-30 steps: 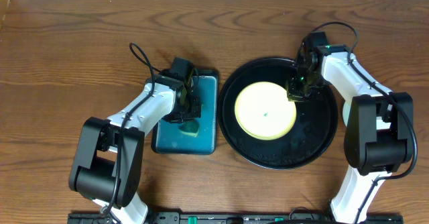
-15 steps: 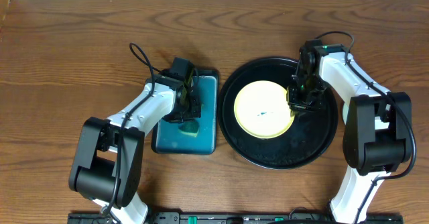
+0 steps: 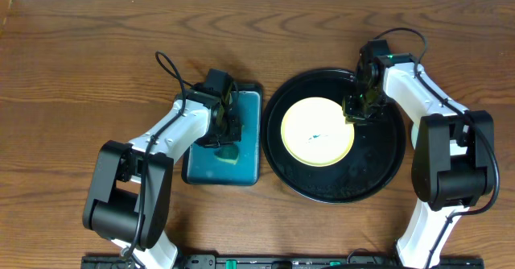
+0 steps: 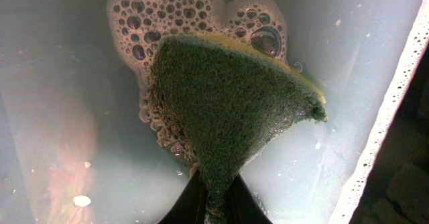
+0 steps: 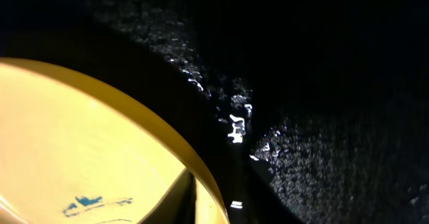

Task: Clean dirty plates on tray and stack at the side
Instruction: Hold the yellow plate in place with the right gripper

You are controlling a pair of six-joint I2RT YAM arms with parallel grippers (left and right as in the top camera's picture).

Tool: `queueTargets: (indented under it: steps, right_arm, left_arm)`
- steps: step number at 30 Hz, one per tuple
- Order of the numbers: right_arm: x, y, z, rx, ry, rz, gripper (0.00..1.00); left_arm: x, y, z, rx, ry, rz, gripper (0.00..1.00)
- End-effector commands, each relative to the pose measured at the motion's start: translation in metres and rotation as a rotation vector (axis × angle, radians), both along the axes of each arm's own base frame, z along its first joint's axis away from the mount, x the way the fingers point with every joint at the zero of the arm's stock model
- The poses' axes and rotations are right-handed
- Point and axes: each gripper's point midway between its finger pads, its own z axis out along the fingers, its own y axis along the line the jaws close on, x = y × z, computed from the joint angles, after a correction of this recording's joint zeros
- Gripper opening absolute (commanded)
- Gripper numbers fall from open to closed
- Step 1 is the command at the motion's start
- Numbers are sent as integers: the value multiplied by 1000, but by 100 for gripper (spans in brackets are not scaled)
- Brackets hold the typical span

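One pale yellow plate (image 3: 318, 132) lies in the round black tray (image 3: 378, 164), with a small blue smear at its centre (image 5: 87, 202). The mint-white plates are partly in view behind the right arm. My right gripper (image 3: 358, 108) is at the plate's right rim. In the right wrist view its fingers (image 5: 214, 204) straddle the rim of the plate (image 5: 80, 137), closing on it. My left gripper (image 3: 225, 136) is over the teal tray and is shut on a green-and-yellow sponge (image 4: 228, 96), which rests in foamy water. Its fingertips (image 4: 214, 204) pinch the sponge's near end.
The rectangular teal tray (image 3: 241, 108) holds soapy water and stands just left of the black tray. The wet black tray floor (image 5: 335, 150) shows droplets. Brown wooden table (image 3: 80, 60) lies all around.
The right gripper dipped toward the front along the plate's rim, then moved back up. The blue smear at the plate's centre shows larger than a second ago. The left arm has not moved.
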Motion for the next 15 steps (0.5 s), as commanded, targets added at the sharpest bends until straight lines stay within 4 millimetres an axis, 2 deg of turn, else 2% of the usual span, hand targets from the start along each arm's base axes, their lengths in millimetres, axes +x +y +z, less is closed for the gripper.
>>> queueTargets:
  steps: [1, 3, 12, 15]
  right_arm:
    - [-4, 2, -5, -10, 16, 7, 7]
    - [-8, 1, -5, -12, 35, 7, 1]
    - [-45, -4, 0, -36, 191, -13, 1]
    - [-50, -4, 1, -40, 213, -26, 1]
  left_arm:
    - [-21, 13, -27, 64, 97, 9, 8]
    - [-21, 13, -27, 64, 97, 9, 8]
    - [-21, 13, -27, 64, 97, 9, 8]
    - [-21, 13, -27, 64, 97, 9, 8]
